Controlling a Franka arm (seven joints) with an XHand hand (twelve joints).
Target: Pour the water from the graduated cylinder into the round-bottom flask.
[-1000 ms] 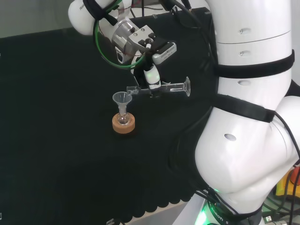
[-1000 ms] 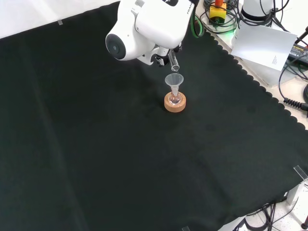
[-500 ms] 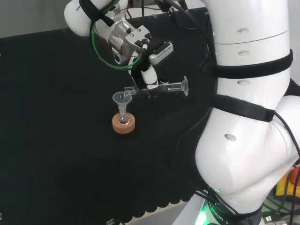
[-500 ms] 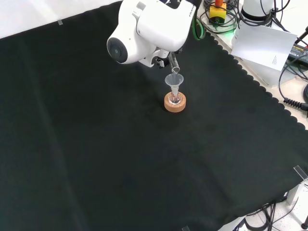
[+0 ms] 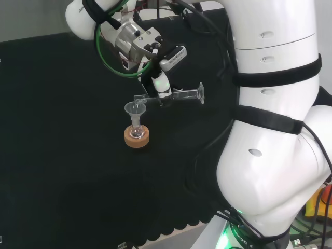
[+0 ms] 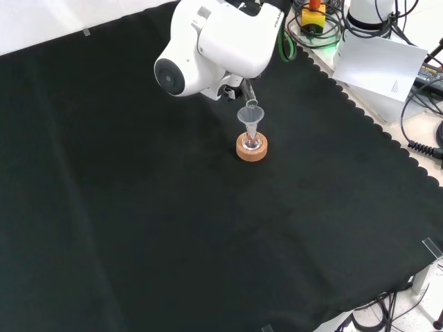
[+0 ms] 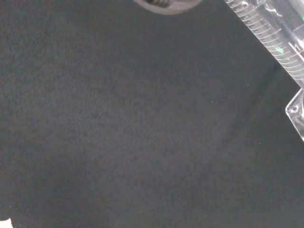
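One flask (image 5: 136, 132), one funnel (image 5: 135, 109), one cylinder (image 5: 174, 96), and that is your whole count of glassware on the black cloth (image 5: 62, 155). Start nearest you in the head view: the flask sits in a cork ring (image 5: 136, 137), with the funnel standing upright in its neck. Just above and behind it, you've got the hand (image 5: 162, 88) with its fingers curled round the cylinder's middle, and the cylinder lies almost level. Its mouth end is right over the funnel's rim, and its flat foot points off to the right, toward the arm's big white links (image 5: 275, 119). Whether anything is running out of the cylinder, you can't tell.

Switch to the front view: the cork ring (image 6: 251, 147) and funnel (image 6: 250, 116) sit near the middle of the cloth, and a white link with a round grey cap (image 6: 208, 48) stands in front of the hand. Farther back, past the cloth's scalloped edge, you've got cables (image 6: 315, 24) and a white sheet (image 6: 381, 66).

From the wrist, the cylinder's graduated wall (image 7: 273, 38) crosses over bare cloth.
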